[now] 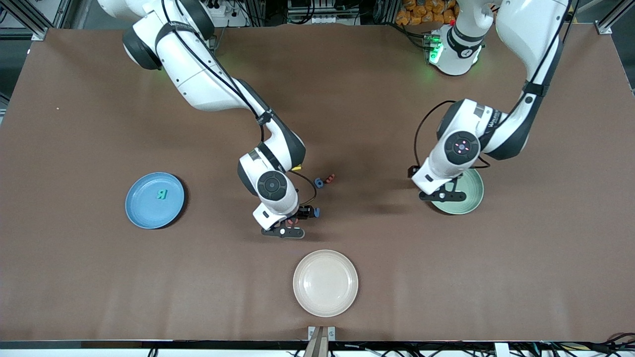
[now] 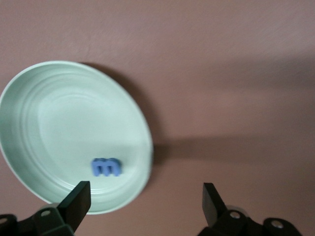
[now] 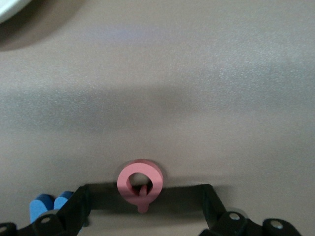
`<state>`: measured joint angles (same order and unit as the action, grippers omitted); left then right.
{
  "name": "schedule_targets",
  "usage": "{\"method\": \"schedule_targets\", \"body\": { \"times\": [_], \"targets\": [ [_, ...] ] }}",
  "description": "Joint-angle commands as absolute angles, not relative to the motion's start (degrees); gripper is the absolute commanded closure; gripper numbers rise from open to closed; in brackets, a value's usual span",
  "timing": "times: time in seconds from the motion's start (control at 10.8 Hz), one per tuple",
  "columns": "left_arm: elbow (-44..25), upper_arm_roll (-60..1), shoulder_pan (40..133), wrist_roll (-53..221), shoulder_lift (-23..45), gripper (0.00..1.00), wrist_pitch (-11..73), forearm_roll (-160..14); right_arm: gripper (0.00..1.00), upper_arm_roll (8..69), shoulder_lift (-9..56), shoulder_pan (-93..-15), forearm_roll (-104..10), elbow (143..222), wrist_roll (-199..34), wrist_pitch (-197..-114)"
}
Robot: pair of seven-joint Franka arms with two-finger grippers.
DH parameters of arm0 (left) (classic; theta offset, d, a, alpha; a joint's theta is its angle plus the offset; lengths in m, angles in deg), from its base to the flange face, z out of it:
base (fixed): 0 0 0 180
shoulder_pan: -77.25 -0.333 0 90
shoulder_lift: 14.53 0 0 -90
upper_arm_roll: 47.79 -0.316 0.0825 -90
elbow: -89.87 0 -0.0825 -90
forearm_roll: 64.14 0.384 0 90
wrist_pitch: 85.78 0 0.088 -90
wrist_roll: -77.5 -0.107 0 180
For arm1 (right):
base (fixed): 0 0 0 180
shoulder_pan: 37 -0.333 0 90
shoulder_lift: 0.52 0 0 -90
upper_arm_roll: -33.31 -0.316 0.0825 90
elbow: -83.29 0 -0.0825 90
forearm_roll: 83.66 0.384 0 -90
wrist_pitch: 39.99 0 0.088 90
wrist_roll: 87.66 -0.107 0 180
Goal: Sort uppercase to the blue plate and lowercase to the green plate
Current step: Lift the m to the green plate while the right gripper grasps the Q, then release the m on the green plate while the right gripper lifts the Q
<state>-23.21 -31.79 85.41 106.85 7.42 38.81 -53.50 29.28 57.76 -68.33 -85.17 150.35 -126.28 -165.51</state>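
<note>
The right gripper (image 3: pixel 142 209) hangs low, fingers spread wide, the red Q (image 3: pixel 139 181) lying untouched on the desk (image 1: pixel 74 272) between them, probably lined up for a pinch. The left gripper (image 2: pixel 142 206), fingers wide and empty, hovers by the green plate (image 2: pixel 29 123), where a blue letter (image 2: pixel 106 167) rests.

The teal letter R (image 1: pixel 161 194) lies on the blue plate (image 1: pixel 141 213), reading mirrored from the front camera. A blue piece (image 2: pixel 106 167) on the green plate (image 2: pixel 49 123) reads as an m. The red ring (image 3: pixel 139 181) reads as Q.
</note>
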Motion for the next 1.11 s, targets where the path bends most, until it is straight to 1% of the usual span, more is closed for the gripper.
{"method": "schedule_targets", "body": {
  "times": [0.0, 0.09, 0.19, 0.28, 0.37, 0.65, 0.74, 0.93, 1.02],
  "targets": [
    [-20.61, -31.35, 86.48, 112.03, 7.62, 0.00, 38.50, -56.31, 0.00, 29.88, 57.93, -68.91, -85.94, 150.35, -127.47, -166.20],
    [-20.52, -31.35, 86.66, 112.39, 7.10, 0.00, 38.50, -57.88, 0.27, 30.32, 57.93, -68.91, -86.72, 150.35, -127.47, -166.20],
    [-20.43, -31.26, 86.66, 112.57, 6.66, 0.00, 38.58, -59.81, 0.90, 30.32, 57.93, -68.91, -87.17, 150.35, -127.47, -166.20],
    [-19.82, -31.26, 86.83, 113.79, 6.65, 0.00, 38.58, -62.53, 1.00, 30.32, 57.84, -68.82, -87.26, 150.35, -127.47, -166.20],
    [-18.42, -31.26, 87.09, 115.98, 6.92, 0.00, 38.58, -63.60, 1.00, 30.32, 57.76, -68.47, -87.35, 150.27, -127.47, -166.20],
    [-17.45, -31.18, 87.01, 118.45, 6.92, 0.00, 38.85, -66.06, 1.00, 30.32, 57.23, -67.68, -87.17, 150.18, -127.47, -166.12],
    [-15.70, -31.17, 87.44, 121.25, 7.18, 0.00, 38.85, -66.42, 1.00, 30.32, 56.45, -66.72, -87.00, 150.18, -127.47, -165.68],
    [-10.79, -31.35, 90.95, 126.61, 10.59, 0.00, 38.85, -66.51, 1.00, 30.32, 54.95, -63.13, -86.73, 150.35, -127.39, -164.98],
    [-8.85, -31.44, 93.05, 128.20, 12.70, 0.00, 38.85, -66.51, 1.00, 30.67, 53.73, -62.67, -87.86, 150.62, -127.21, -160.54]
  ]
}}
